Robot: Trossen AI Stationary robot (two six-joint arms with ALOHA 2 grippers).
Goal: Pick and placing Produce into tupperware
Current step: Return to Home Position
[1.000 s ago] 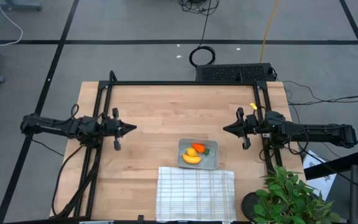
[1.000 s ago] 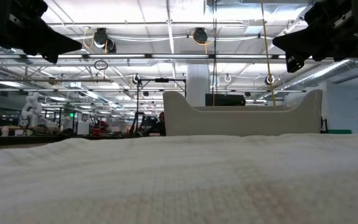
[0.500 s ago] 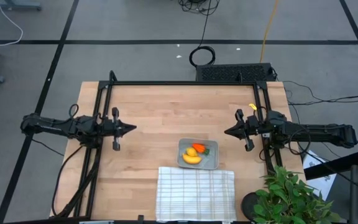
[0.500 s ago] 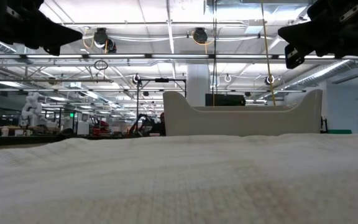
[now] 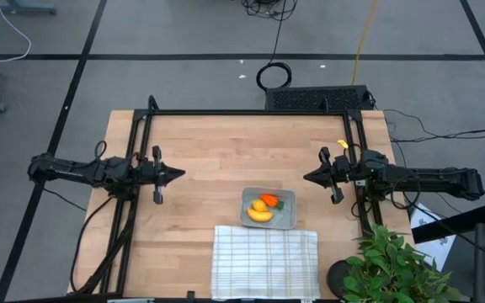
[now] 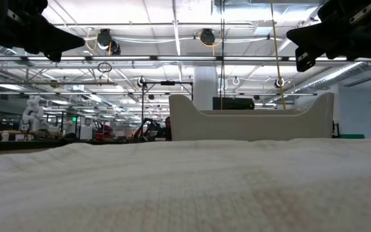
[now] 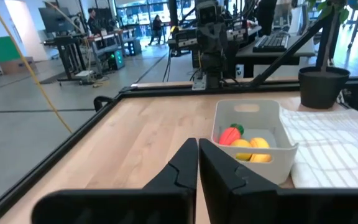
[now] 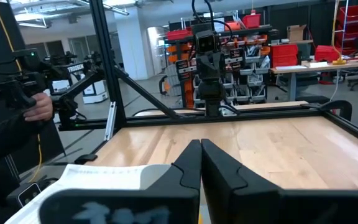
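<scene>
In tupperware (image 5: pixel 287 221): carrot (image 5: pixel 270 199), banana (image 5: pixel 261 215), lemon (image 5: pixel 259 205). L tool (image 5: pixel 179 174), R tool (image 5: pixel 307 176): fingers together, opposite table (image 5: pixel 226 143) edges.

Bare table (image 5: pixel 217 160) lies open on both flanks of the tupperware (image 5: pixel 283 220) and on its side away from the checked cloth (image 5: pixel 265 261), which abuts the opposite edge. My left gripper (image 5: pixel 179 174) and right gripper (image 5: pixel 307 176) hang clear, one per flank.

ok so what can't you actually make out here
Low view: the tupperware wall hides its contents; left pincer and right pincer are partly cut by the top edge.
High view: carrot, lemon and banana are too small to tell whether they touch.
Right wrist view: the tupperware is mostly hidden behind the gripper.
</scene>
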